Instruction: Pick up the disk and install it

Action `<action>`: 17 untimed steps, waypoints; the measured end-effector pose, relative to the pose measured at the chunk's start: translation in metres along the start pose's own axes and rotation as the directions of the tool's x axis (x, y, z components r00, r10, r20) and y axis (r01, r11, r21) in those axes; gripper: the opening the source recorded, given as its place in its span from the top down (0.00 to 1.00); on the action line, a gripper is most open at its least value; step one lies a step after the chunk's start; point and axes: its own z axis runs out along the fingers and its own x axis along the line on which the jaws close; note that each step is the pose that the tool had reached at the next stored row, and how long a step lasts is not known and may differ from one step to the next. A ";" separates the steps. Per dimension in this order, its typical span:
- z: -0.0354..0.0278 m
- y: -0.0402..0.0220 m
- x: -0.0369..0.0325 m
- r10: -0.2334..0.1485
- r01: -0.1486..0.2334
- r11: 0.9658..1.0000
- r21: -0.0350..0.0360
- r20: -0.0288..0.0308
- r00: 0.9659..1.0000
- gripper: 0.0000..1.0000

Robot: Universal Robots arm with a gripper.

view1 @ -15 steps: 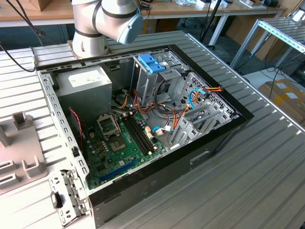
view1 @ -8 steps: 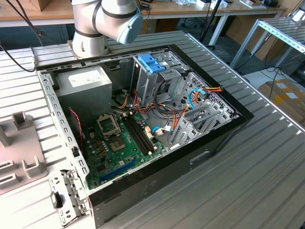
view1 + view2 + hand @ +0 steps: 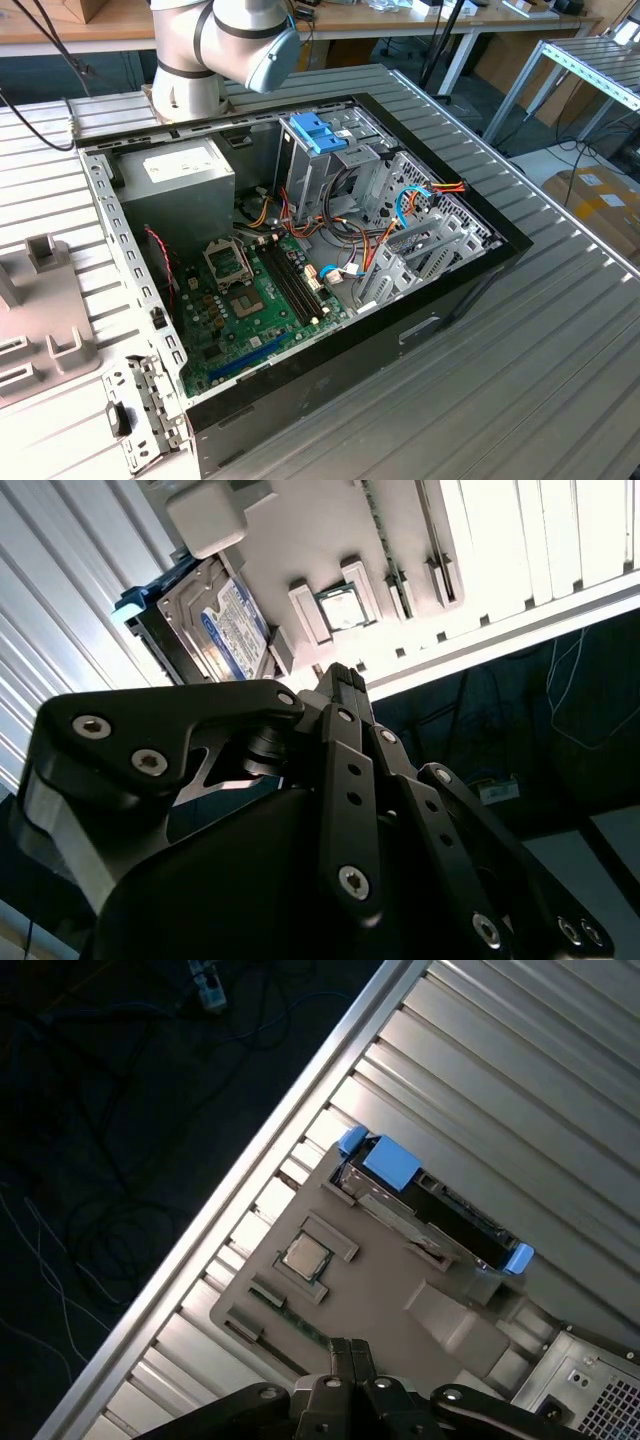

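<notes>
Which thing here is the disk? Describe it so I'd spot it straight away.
Start at the grey moulded tray on the slatted metal table. The disk sits along one edge: a flat metal slab with blue plastic rails and a blue-and-white label, unlike the small square chip nearby.

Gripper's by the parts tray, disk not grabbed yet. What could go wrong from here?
The gripper looks shut; descending so, it could strike the disk instead of straddling it.
A chip sits near the disk in the tray; a skewed approach might hit it.
Loose cables crowd the case and could snag.
</notes>
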 end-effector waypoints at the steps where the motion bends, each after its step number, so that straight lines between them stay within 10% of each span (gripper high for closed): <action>1: 0.0000 0.0000 0.0000 -0.006 0.006 1.000 0.000 0.000 1.000 0.89; 17: 0.0000 0.0000 0.0000 -0.134 0.134 0.991 0.005 -0.006 0.991 0.89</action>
